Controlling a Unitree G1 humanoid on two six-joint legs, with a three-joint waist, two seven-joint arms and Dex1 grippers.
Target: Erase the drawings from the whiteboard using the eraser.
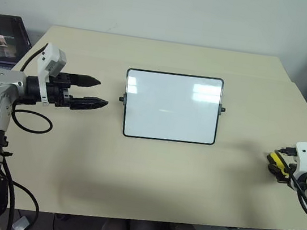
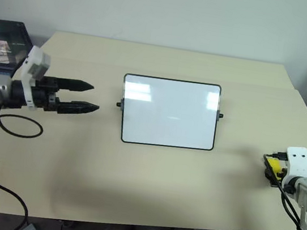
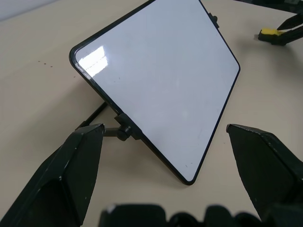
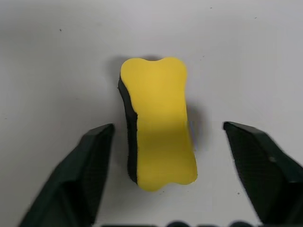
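Note:
The whiteboard (image 1: 171,107) stands tilted on the middle of the tan table, its face plain white with only light reflections. The drawings are out of view. My left gripper (image 1: 102,92) hovers open, a little left of the board's left edge and pointing at it; the board lies beyond its spread fingers (image 3: 71,165). The yellow eraser (image 4: 158,125) with its dark underside lies flat on the table near the right edge. My right gripper (image 4: 168,126) is open around it, a finger on each side with a gap to the eraser.
A dark laptop (image 1: 1,36) sits at the table's far left corner, behind my left arm. The table's front edge (image 1: 184,219) runs close below the right gripper. A black cable (image 1: 26,123) loops under the left wrist.

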